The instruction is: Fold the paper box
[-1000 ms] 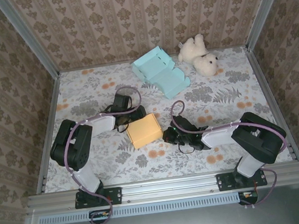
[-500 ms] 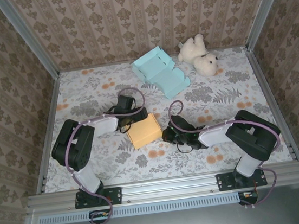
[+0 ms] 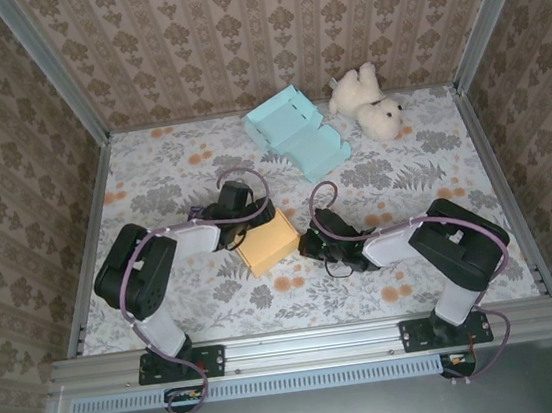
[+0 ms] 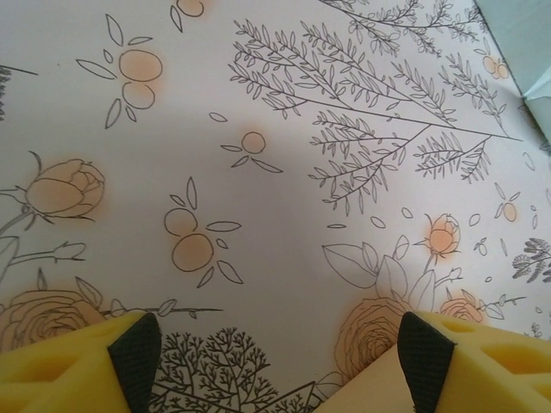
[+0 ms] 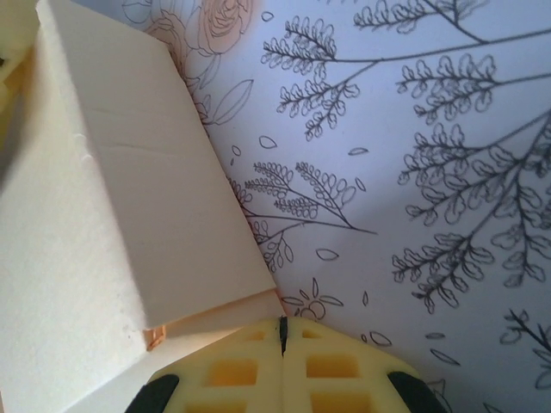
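Top external: orange paper box (image 3: pixel 267 241) sits on counter (image 3: pixel 421 158) betw. arms, looks folded shut, prob. just lid tuck left; L jaws apart beside it, R jaws together by its corner.

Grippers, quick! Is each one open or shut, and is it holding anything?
Left gripper: open, holding nothing.
Right gripper: shut, nothing between its jaws.

One pale orange paper box (image 3: pixel 267 241), folded shut into a squat closed block with its lid flat and creases clean (image 5: pixel 112 198), rests near the centre of the floral table (image 3: pixel 151 171), turned slightly askew to its edges.
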{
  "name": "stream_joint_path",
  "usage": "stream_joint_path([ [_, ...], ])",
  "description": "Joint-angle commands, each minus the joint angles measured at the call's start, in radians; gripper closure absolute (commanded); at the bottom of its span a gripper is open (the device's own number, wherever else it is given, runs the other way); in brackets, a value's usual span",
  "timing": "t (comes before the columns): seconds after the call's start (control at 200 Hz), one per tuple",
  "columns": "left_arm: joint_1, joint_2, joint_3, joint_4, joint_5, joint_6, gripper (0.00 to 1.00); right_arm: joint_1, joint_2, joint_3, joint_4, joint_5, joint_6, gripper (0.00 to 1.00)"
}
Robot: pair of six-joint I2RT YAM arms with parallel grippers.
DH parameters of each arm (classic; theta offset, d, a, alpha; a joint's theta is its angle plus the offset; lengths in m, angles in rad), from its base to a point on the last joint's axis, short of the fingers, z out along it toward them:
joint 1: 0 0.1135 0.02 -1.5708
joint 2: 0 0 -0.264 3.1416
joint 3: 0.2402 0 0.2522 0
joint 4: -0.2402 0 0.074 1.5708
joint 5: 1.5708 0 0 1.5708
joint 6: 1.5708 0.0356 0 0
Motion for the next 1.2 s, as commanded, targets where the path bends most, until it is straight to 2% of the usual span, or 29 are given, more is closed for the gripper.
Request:
stream_joint_path([
  [0.0,-0.122,0.070,-0.054,-0.108,0.264,-0.074,0.21,-0.007,0.038,0.062,0.201,-0.025,-0.063,1.00],
  [0.22,-0.143,0.114,-0.053,-0.048,0.322,-0.112,0.22,-0.008,0.068,0.060,0.448,-0.076,-0.074,1.00],
  [0.505,-0.146,0.092,-0.058,-0.051,0.319,-0.122,0.22,-0.039,0.059,0.076,0.415,-0.030,-0.084,1.00],
  [0.83,-0.100,0.065,-0.066,-0.076,0.302,-0.137,0.22,-0.100,-0.041,0.014,0.233,0.051,-0.119,1.00],
  [1.05,-0.079,0.028,-0.047,-0.078,0.324,-0.151,0.22,-0.141,-0.059,0.027,0.109,0.027,-0.161,1.00],
  [1.2,-0.063,-0.035,-0.037,-0.139,0.289,-0.142,0.22,-0.176,-0.108,0.026,-0.009,0.026,-0.184,1.00],
])
